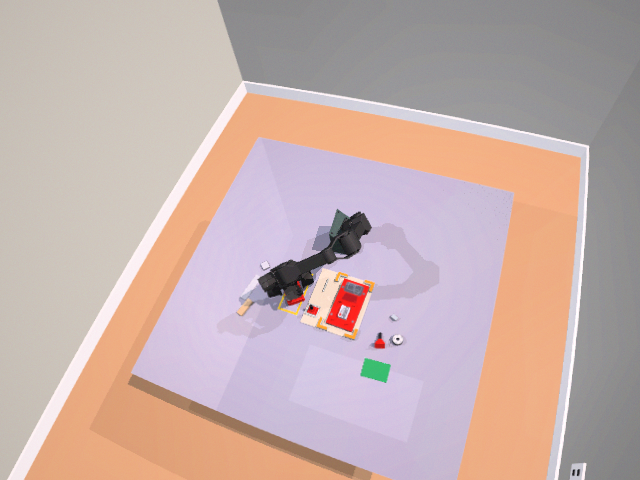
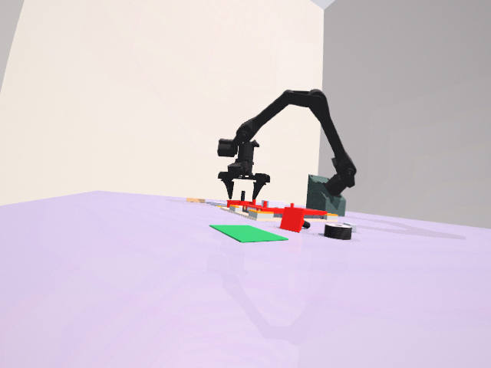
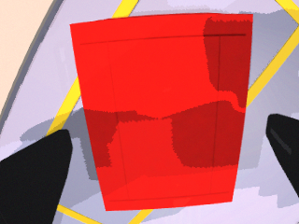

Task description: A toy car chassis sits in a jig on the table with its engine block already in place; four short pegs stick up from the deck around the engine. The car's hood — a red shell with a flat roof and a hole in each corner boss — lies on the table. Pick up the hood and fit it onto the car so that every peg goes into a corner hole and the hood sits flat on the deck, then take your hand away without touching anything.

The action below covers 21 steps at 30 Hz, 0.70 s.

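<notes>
The red hood [image 3: 163, 112] lies flat on the table inside a yellow outlined square [image 3: 262, 0], seen from straight above in the wrist view. My gripper [image 3: 170, 132] is open and hangs just above the hood, with one black finger on each side and neither touching it. In the overhead view the gripper [image 1: 292, 289] covers most of the hood [image 1: 296, 300]. The red chassis [image 1: 347, 306], with its grey engine block, sits in the beige jig [image 1: 332, 302] right beside it. From the side, the fingertips [image 2: 242, 195] hover just over the hood [image 2: 238, 202].
A small red and black piece [image 1: 312, 310] sits on the jig's near corner. A red block with a black knob [image 1: 379, 341], a spool [image 1: 397, 339] and a small grey block [image 1: 393, 317] lie beyond the jig. There are also a green patch [image 1: 375, 370], a wooden stick [image 1: 242, 308] and a white cube [image 1: 265, 264].
</notes>
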Available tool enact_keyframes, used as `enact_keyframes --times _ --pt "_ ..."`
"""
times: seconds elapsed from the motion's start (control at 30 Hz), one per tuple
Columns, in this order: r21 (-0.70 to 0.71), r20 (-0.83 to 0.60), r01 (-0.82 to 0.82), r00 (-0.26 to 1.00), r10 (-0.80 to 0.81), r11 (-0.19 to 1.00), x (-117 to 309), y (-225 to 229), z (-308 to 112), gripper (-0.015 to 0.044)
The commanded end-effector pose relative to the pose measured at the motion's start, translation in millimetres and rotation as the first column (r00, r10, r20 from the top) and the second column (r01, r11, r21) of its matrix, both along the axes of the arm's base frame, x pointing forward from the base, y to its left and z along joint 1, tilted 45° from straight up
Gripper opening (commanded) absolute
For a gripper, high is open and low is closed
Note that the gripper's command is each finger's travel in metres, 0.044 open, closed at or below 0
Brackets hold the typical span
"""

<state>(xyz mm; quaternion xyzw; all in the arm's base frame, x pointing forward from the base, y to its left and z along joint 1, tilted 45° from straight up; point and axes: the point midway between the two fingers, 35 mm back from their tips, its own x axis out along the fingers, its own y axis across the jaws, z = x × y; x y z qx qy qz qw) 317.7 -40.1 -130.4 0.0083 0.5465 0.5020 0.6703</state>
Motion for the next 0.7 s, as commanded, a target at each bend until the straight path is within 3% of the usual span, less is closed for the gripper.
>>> enact_keyframes --times 0.0,0.67 --pt "0.004 -0.006 0.006 1.0 -0.006 1.0 -1.3 2.0 -1.7 0.044" --pt "0.005 -0.006 0.006 1.0 -0.006 1.0 -2.3 8.9 -8.7 0.044"
